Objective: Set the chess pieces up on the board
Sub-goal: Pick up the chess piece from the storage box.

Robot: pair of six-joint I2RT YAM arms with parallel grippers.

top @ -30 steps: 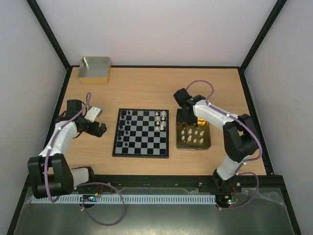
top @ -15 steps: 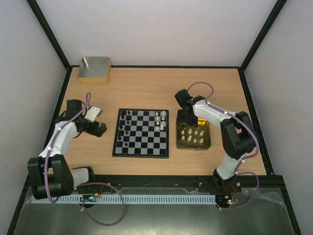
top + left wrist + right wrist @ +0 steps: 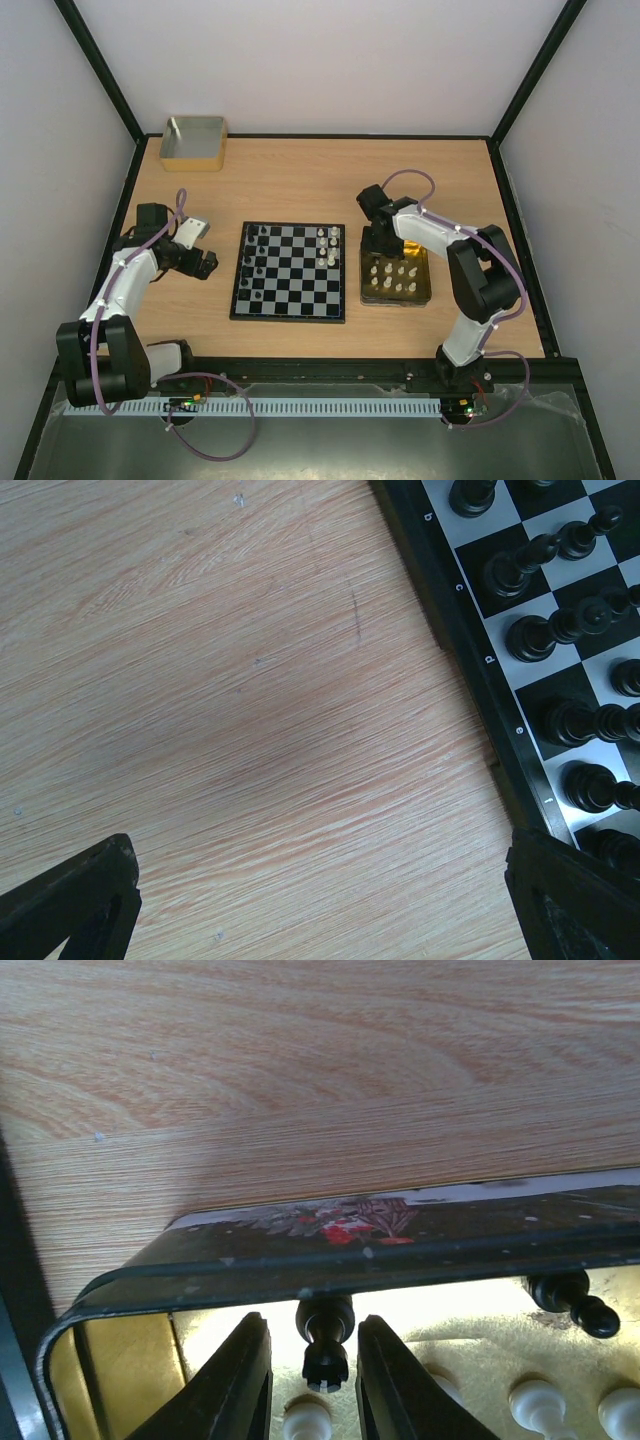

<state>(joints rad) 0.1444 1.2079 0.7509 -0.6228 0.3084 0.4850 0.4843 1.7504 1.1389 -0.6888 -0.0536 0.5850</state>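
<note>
The board lies mid-table, with black chess pieces down its left columns and white ones at its far right. My right gripper reaches into the far-left corner of the gold tin. In the right wrist view its fingers stand on either side of a small black rook, narrowly open, with a thin gap on each side. Another black piece and white pieces stand on the tin's bare bottom. My left gripper hovers wide open over bare wood, left of the board edge.
A grey box with a tan rim stands at the far left of the table. The tin's dark wall rises just beyond the rook. Black pieces line the board edge near my left gripper.
The right arm has lowered at the tin's far-left corner and its fingers have narrowed. The left arm has not moved.
</note>
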